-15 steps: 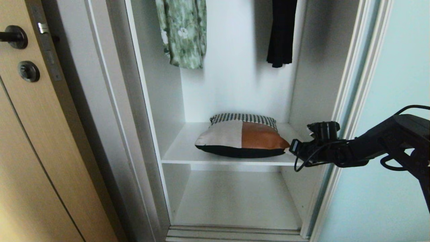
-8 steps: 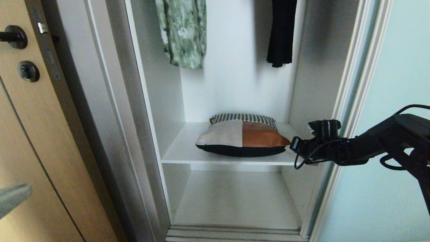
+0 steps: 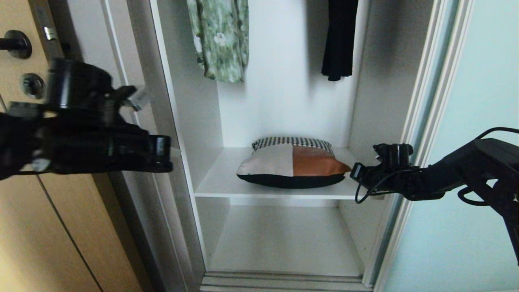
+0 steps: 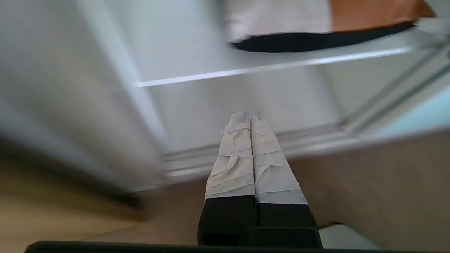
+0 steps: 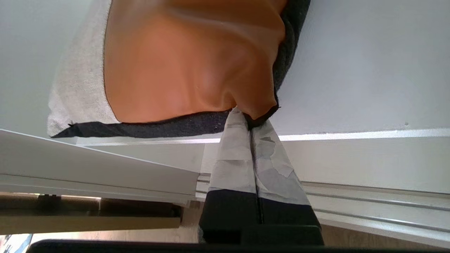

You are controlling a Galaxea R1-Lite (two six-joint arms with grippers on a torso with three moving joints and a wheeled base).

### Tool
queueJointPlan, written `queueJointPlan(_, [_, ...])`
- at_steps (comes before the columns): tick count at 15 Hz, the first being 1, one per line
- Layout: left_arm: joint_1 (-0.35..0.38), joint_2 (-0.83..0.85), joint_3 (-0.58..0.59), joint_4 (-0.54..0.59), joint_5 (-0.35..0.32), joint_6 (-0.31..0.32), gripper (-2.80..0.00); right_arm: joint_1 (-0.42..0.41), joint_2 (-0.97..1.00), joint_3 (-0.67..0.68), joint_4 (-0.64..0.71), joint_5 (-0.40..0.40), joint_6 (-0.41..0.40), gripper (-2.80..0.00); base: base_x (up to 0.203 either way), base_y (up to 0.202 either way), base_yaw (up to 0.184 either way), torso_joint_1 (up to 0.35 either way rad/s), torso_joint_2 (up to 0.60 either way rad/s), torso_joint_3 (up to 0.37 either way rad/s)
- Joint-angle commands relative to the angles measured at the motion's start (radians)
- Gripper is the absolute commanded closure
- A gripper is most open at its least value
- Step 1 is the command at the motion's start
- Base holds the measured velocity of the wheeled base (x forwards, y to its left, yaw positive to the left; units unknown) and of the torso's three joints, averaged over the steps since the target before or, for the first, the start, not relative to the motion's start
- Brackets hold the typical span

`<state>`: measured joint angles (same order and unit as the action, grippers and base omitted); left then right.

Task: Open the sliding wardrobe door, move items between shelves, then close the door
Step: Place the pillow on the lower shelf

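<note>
Right end effector (image 5: 250, 121) at mid-right of head view, fingers together, pinching orange-and-black corner of bundle (image 3: 292, 167). Bundle lies on upper shelf (image 3: 221, 182), centre frame; lower shelf (image 3: 284, 243) below it. Left end effector (image 4: 250, 117) at mid-left, fingers pressed together, gripping nothing, outside wardrobe. Sliding door (image 3: 470, 134) at far right, wardrobe open. Green floral garment (image 3: 219, 38) and black garment (image 3: 338, 38) hang above.

My left arm (image 3: 81, 134) blurs across the tan door (image 3: 61, 227), hiding its lock plate; both hanging garments (image 3: 221, 38) are cut off at the top.
</note>
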<state>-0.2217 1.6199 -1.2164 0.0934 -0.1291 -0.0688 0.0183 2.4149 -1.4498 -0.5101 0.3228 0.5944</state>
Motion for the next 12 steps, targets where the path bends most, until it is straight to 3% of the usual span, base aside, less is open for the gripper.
queueJointPlan(1, [-0.072, 0.289, -0.16, 0.009, -0.01, -0.066, 0.0, -0.001, 0.006, 0.006, -0.016, 0.002, 0.005, 0.0, 0.0, 0.0, 0.0, 0.0, 0.0, 0.0])
queueJointPlan(2, [-0.089, 0.347, -0.215, 0.019, -0.014, -0.102, 0.0, -0.001, 0.007, 0.007, -0.021, 0.002, 0.005, 0.0, 0.0, 0.0, 0.0, 0.0, 0.0, 0.0])
queueJointPlan(3, [-0.1, 0.398, -0.257, 0.028, -0.017, -0.136, -2.8, -0.001, 0.006, 0.009, -0.021, 0.002, 0.007, 0.0, 0.0, 0.0, 0.0, 0.0, 0.0, 0.0])
queueJointPlan(7, [-0.114, 0.577, -0.404, 0.039, -0.024, -0.268, -2.8, -0.015, 0.006, 0.013, -0.021, 0.005, 0.01, 0.0, 0.0, 0.0, 0.0, 0.0, 0.0, 0.0])
queueJointPlan(9, [-0.112, 0.652, -0.475, 0.041, -0.068, -0.344, -2.8, -0.017, 0.009, 0.02, -0.03, 0.013, 0.012, 0.0, 0.0, 0.0, 0.0, 0.0, 0.0, 0.0])
queueJointPlan(12, [-0.088, 0.759, -0.586, 0.043, -0.102, -0.367, -2.8, -0.018, 0.023, 0.019, -0.062, 0.013, 0.018, 0.0, 0.0, 0.0, 0.0, 0.0, 0.0, 0.0])
